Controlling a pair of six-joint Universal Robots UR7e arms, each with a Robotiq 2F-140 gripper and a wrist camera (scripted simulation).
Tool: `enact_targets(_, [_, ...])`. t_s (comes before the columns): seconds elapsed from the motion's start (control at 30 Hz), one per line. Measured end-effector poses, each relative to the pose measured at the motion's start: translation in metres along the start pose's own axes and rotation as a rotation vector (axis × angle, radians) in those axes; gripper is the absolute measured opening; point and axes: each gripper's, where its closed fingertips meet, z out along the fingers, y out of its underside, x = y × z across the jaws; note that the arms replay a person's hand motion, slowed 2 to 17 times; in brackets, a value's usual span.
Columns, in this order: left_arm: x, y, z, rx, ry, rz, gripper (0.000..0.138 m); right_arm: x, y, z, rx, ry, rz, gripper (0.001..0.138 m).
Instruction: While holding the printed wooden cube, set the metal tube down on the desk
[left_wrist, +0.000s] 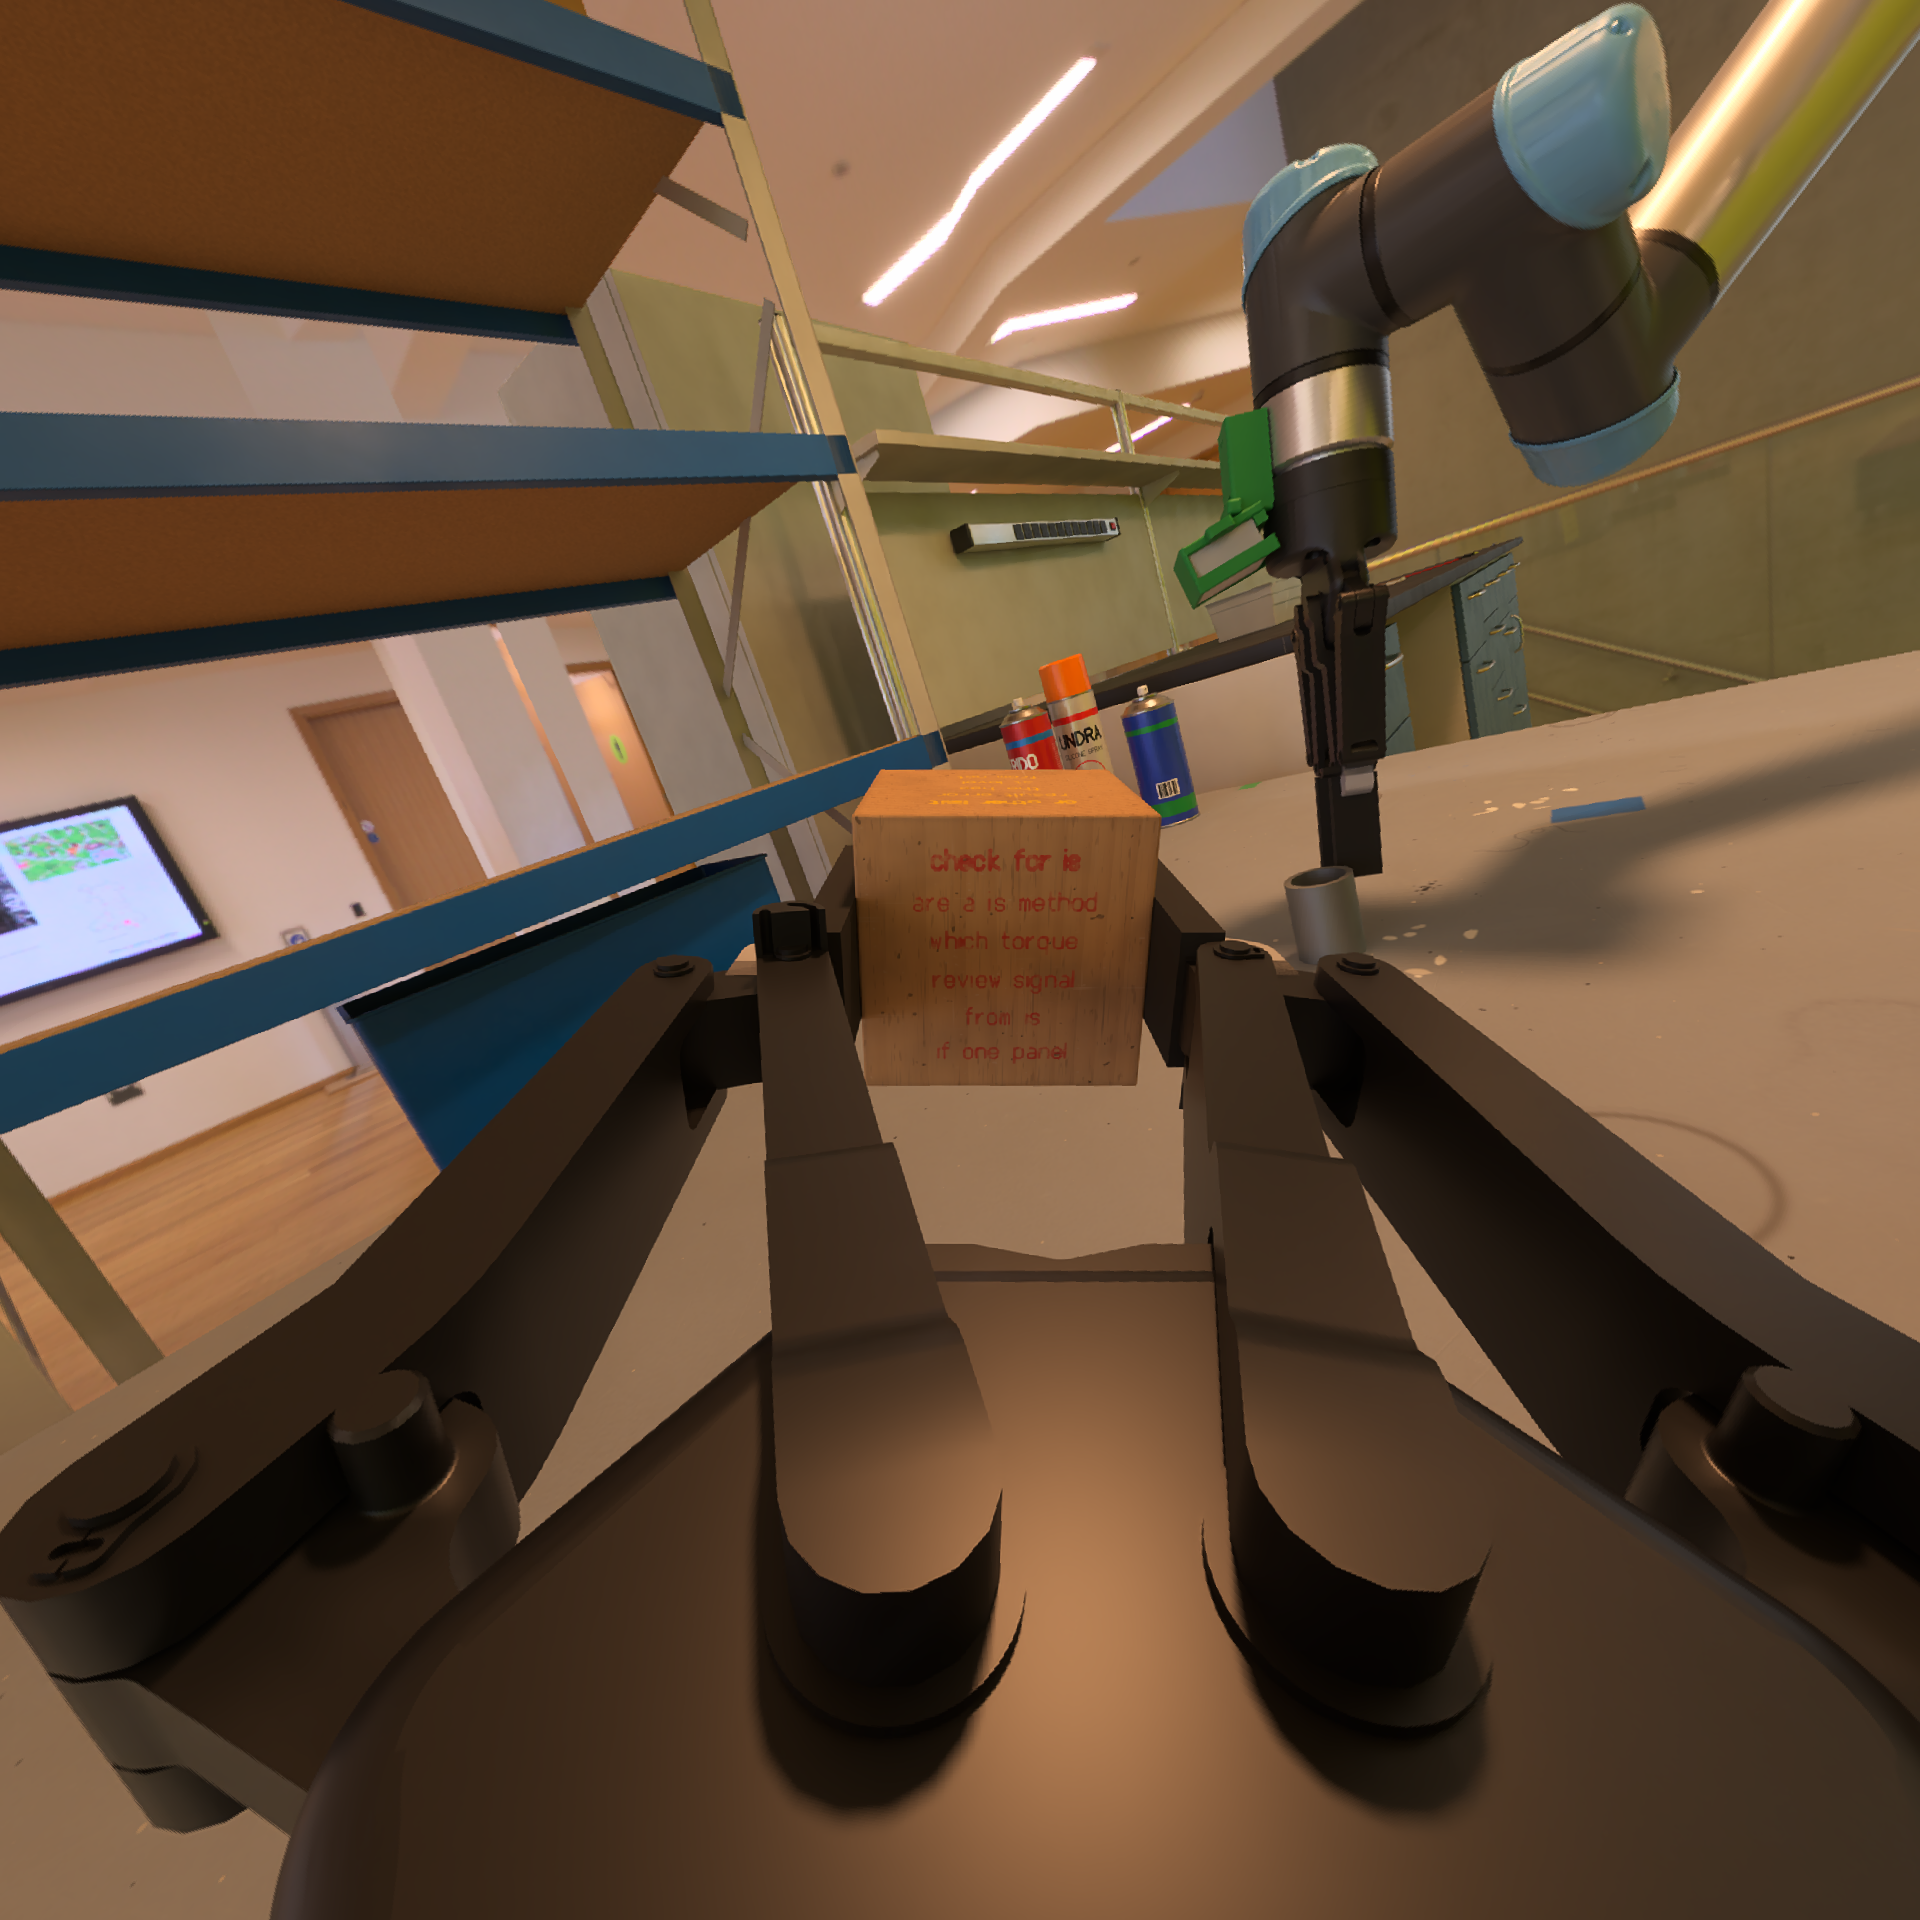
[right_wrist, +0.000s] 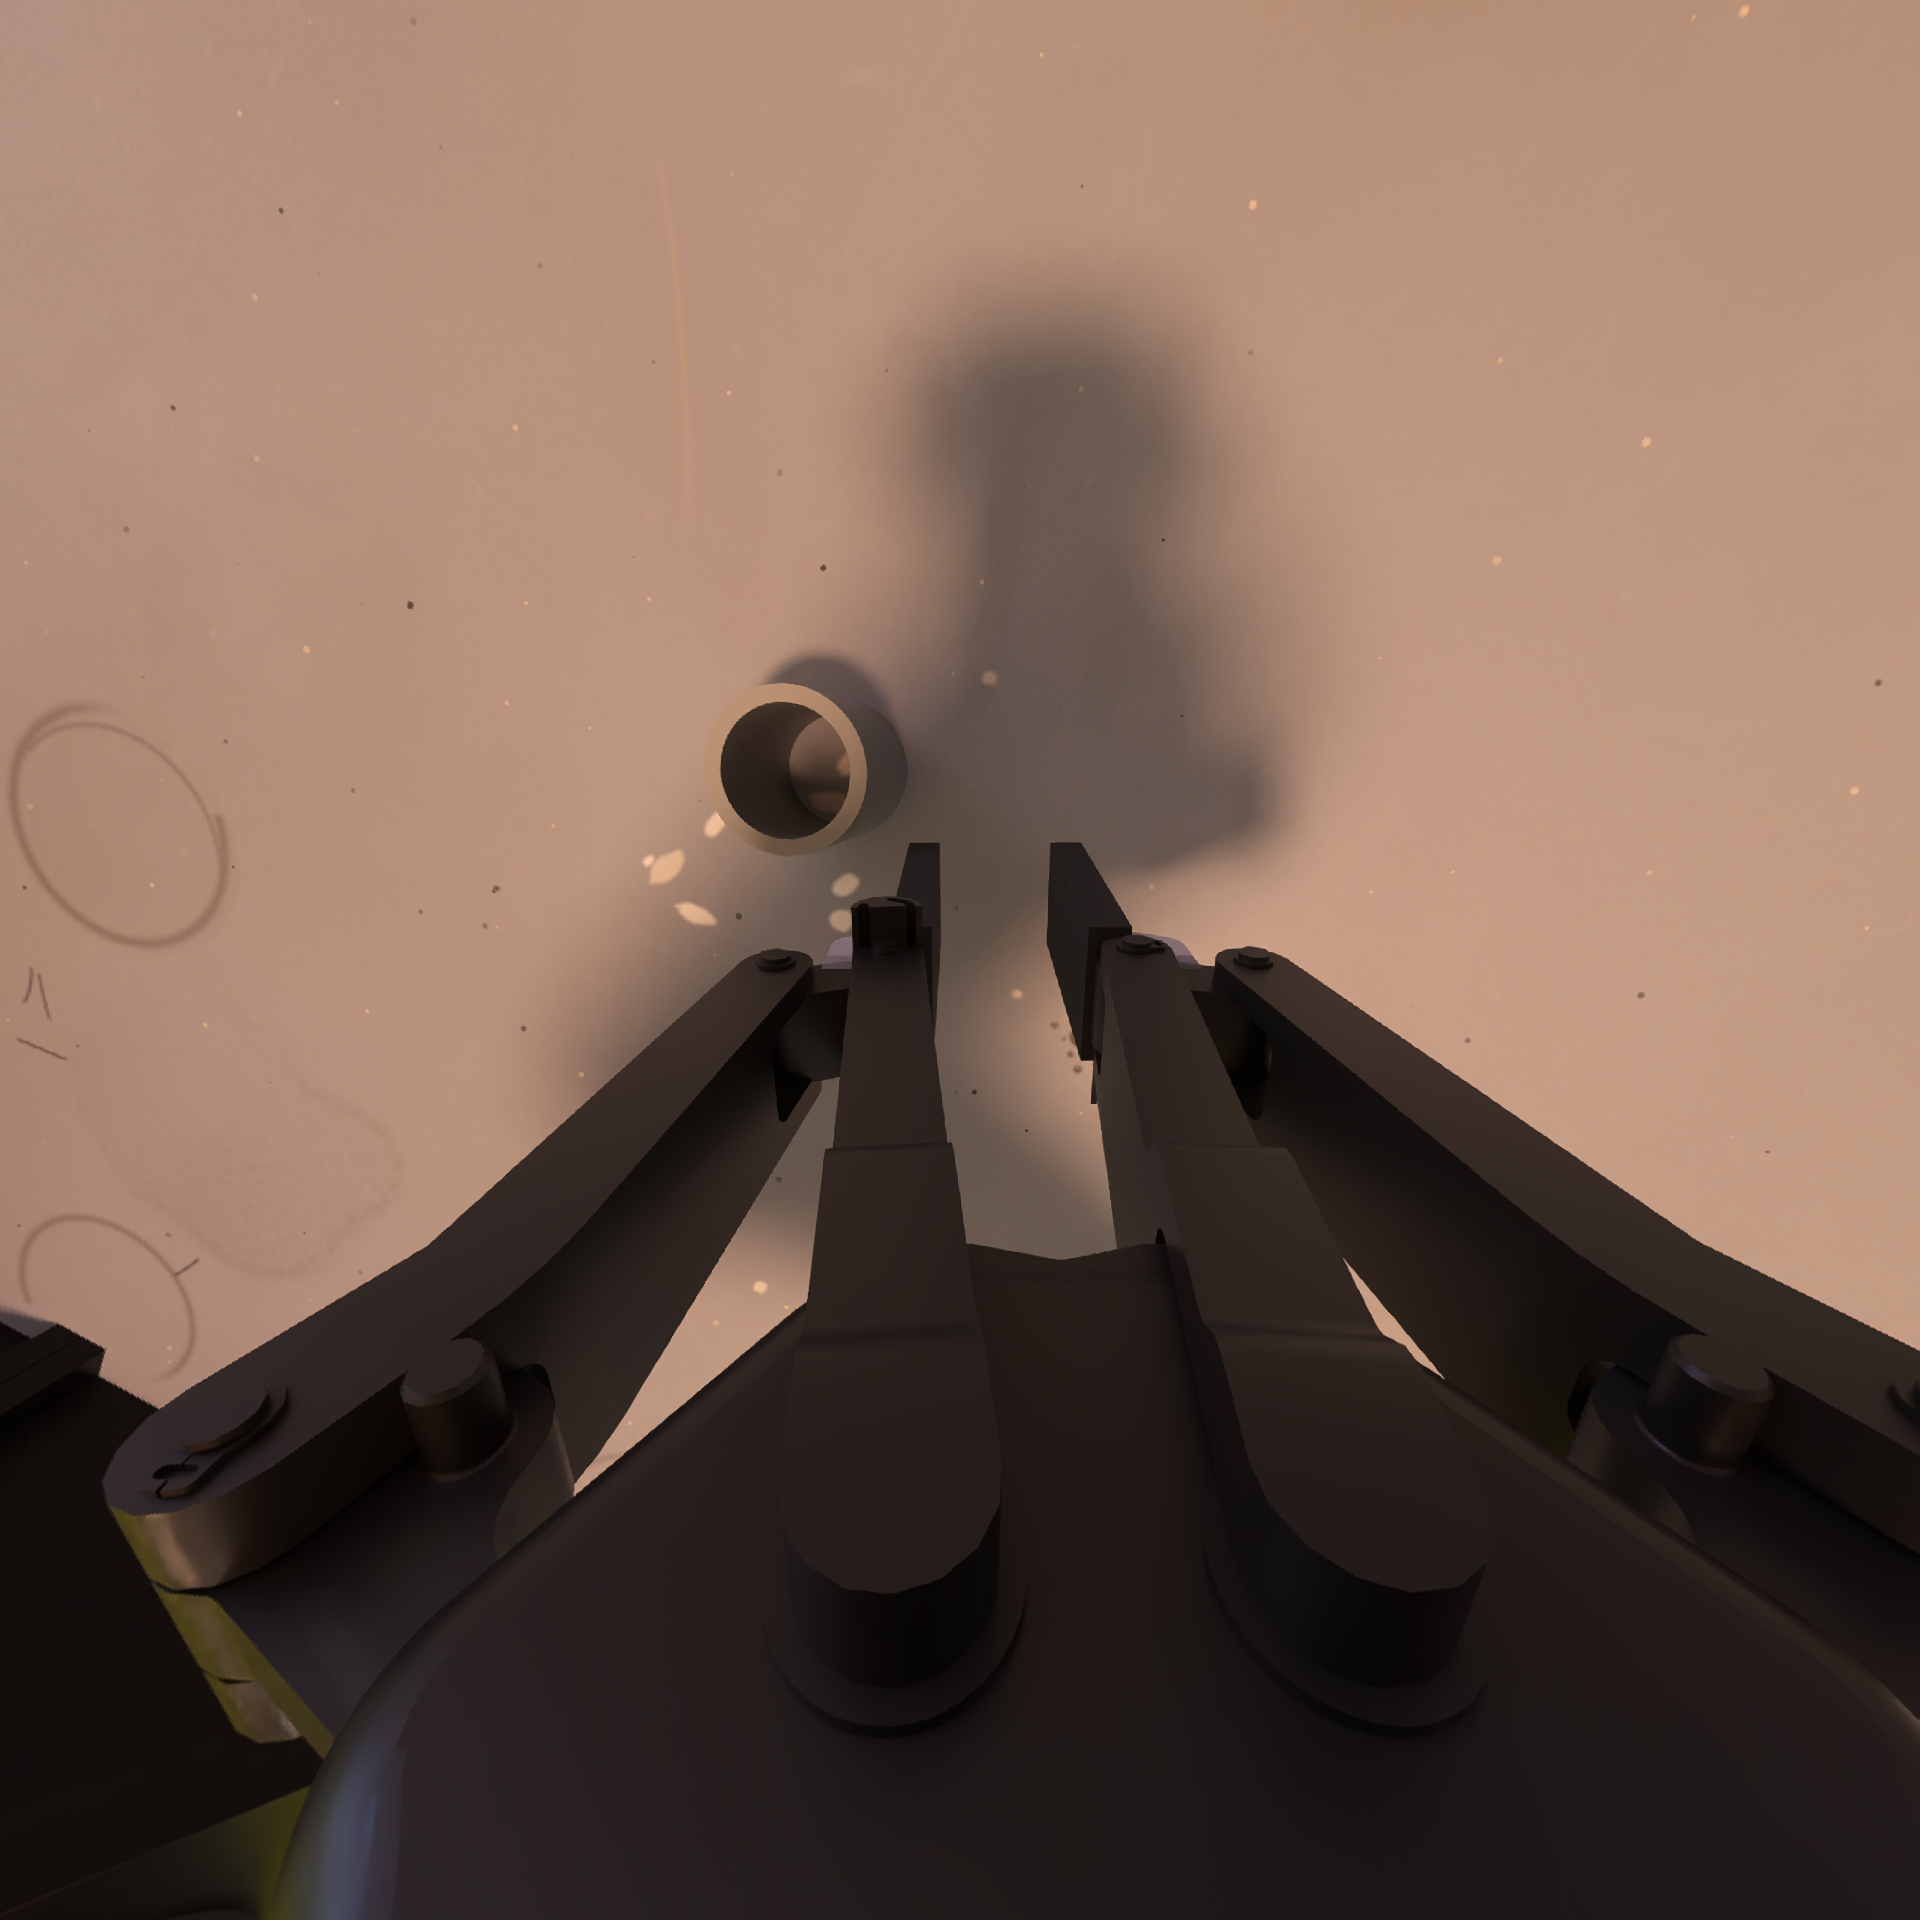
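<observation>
My left gripper is shut on the printed wooden cube, a light block with red lettering, and holds it above the grey desk. The short metal tube stands upright on the desk just right of the cube. My right gripper hangs straight down just above and behind the tube, clear of it. In the right wrist view the right gripper is open and empty. There the tube stands on the desk, up and left of the fingertips, with its open end facing me.
A blue and brown shelf rack rises close on the left. Three spray cans stand behind the cube. A small blue strip lies on the desk at the right. Faint ring marks show on the desk surface.
</observation>
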Motion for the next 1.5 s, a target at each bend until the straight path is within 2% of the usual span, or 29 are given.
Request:
enact_targets(0.3, [-0.002,-0.002,-0.001,0.008,-0.006,-0.004,0.060,0.000,0.001,0.007,-0.008,-0.021,0.016,0.028])
enact_targets(0.8, [-0.003,-0.002,-0.001,0.012,-0.004,-0.017,0.060,0.007,-0.002,0.013,-0.016,0.015,0.025,0.028])
enact_targets(1.17, [-0.002,0.000,0.000,0.005,0.000,-0.017,0.060,0.002,-0.001,0.021,-0.050,-0.026,0.044,0.028])
enact_targets(1.5, [-0.001,0.001,0.000,0.001,0.000,-0.010,0.060,0.002,0.003,0.023,-0.078,-0.034,0.066,0.028])
